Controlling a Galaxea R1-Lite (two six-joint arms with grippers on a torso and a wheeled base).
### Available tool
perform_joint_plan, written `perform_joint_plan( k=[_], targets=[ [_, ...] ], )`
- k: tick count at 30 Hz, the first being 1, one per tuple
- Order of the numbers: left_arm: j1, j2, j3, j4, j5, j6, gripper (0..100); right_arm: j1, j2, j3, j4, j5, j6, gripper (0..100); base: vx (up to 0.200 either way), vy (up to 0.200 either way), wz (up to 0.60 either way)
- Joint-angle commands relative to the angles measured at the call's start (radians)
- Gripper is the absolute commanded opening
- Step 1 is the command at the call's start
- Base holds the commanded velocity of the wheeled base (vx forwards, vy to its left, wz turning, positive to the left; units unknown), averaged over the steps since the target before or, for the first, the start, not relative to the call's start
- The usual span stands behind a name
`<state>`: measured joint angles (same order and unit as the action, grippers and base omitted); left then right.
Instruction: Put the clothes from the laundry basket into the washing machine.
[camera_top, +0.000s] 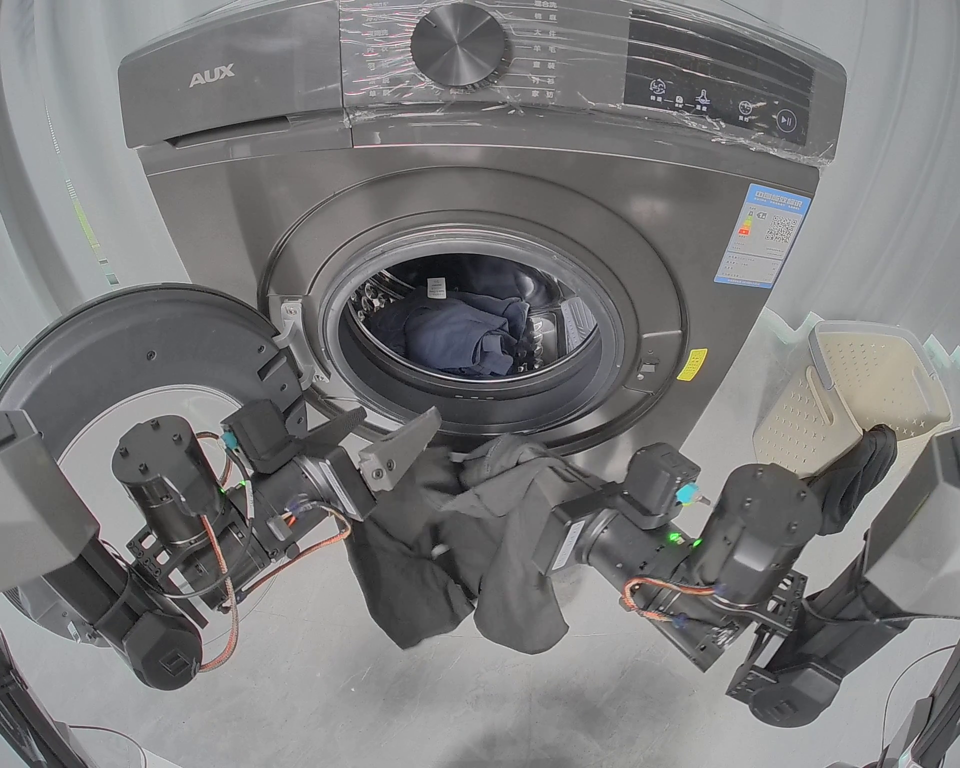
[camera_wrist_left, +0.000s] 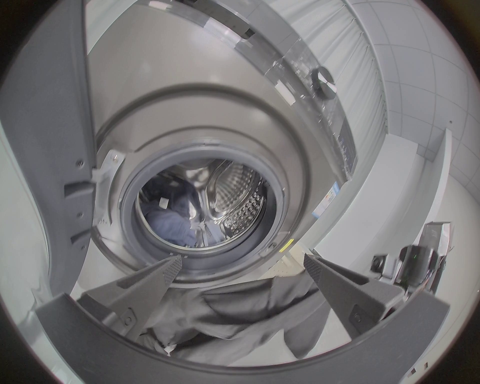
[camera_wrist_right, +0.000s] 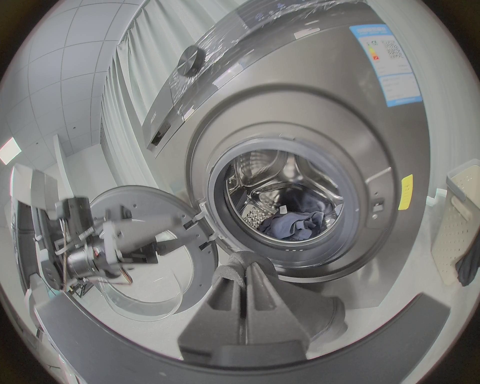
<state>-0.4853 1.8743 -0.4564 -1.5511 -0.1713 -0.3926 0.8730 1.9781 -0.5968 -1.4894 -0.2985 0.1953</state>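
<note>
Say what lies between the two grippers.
In the head view, the dark grey garment hangs between them: the right gripper is shut on it, and the open left gripper sits at its other side.

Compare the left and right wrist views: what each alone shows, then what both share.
Left wrist alone: the open left gripper, its fingers either side of the grey garment. Right wrist alone: the right gripper shut on that garment, and a dark cloth hanging from the laundry basket. Both: the washing machine, door open, blue clothes inside.
</note>
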Motion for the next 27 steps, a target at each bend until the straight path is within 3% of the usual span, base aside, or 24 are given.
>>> perform_joint_plan(
  k=[1, 18, 20, 24, 27],
  targets=[
    [0.004, 0.054, 0.025, 0.000, 0.001, -0.002, 100, -0.015, -0.090, 0.038, -0.002, 0.002, -0.001, 0, 0.000, 0.000, 0.00],
    [-0.009, 0.181, 0.107, -0.001, -0.002, 0.011, 100, -0.017, -0.100, -0.037, 0.003, -0.001, -0.004, 0, 0.000, 0.000, 0.00],
    [-0.013, 0.201, 0.116, -0.001, -0.005, 0.029, 100, -0.017, -0.102, -0.049, 0.004, -0.001, -0.004, 0, 0.000, 0.000, 0.00],
    [-0.012, 0.260, 0.114, -0.003, -0.005, 0.093, 100, -0.017, -0.117, -0.061, 0.012, -0.001, -0.007, 0, 0.000, 0.000, 0.00],
    [-0.010, 0.293, 0.102, -0.003, -0.005, 0.113, 100, -0.014, -0.128, -0.058, 0.015, -0.001, -0.010, 0, 0.000, 0.000, 0.00]
  ],
)
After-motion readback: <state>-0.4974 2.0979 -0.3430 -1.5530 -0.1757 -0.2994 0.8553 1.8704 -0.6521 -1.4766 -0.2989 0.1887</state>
